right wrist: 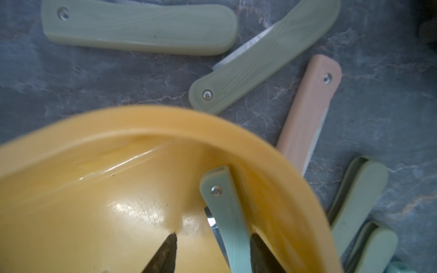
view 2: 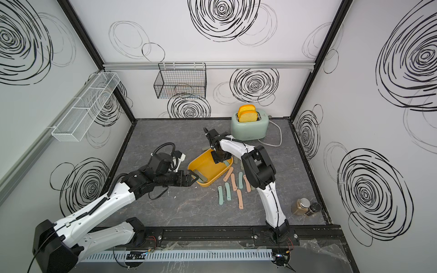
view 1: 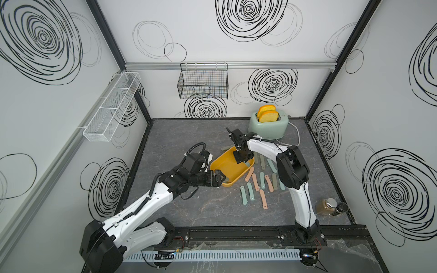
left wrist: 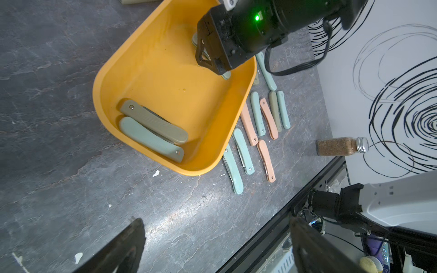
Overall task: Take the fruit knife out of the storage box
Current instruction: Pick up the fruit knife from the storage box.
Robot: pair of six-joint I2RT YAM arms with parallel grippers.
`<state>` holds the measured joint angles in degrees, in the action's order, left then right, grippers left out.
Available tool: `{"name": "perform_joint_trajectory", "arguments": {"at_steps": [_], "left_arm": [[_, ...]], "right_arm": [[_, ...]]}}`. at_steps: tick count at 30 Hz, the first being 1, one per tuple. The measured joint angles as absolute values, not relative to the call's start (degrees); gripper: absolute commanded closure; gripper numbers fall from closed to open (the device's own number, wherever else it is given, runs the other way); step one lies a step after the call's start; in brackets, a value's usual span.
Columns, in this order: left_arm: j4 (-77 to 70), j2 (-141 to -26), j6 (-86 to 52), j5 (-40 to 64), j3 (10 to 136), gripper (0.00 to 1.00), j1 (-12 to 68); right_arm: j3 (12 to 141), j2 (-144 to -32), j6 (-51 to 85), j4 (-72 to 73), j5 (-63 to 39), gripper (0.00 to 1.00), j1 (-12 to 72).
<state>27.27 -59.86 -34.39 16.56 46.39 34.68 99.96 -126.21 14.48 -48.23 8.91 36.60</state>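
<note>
Because the right gripper (right wrist: 210,253) stands inside the mustard-yellow plastic storage box (view 1: 221,163) with its jaws parted and a pale teal folding fruit knife (right wrist: 227,212) between them, leaning against the curved wall, the closing could go wrong: one fingertip looks wedged between handle and wall, so the knife may pivot, slide along the wall, or the light tub may be dragged across the grey marbled tabletop (view 1: 189,208) into the many pastel folding knives (view 1: 256,182) already lying beside it. The left gripper (view 1: 218,180) hovers fully released at the box's near corner, not bracing it; two more knives (left wrist: 151,131) remain inside.
</note>
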Motion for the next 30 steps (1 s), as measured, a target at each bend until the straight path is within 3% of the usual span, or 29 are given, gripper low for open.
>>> {"name": "perform_joint_trajectory", "arguments": {"at_steps": [7, 10, 16, 30], "left_arm": [[28.58, -58.74, -33.85, 16.64, 45.34, 0.02, 33.89], [28.93, -58.70, -33.58, 16.75, 44.86, 0.02, 33.34], [29.52, -58.70, -33.19, 17.06, 44.34, 0.02, 32.53], [29.41, -59.66, -32.97, 18.09, 44.36, 0.02, 32.18]], "right_arm": [[98.50, -126.72, 14.13, -46.26, 9.26, 0.38, 37.32], [98.50, -126.80, 14.37, -45.43, 8.47, 0.47, 37.32], [99.68, -127.57, 14.63, -45.01, 6.59, 0.75, 37.67], [104.36, -129.71, 15.31, -47.35, 5.96, 0.80, 38.26]]}}
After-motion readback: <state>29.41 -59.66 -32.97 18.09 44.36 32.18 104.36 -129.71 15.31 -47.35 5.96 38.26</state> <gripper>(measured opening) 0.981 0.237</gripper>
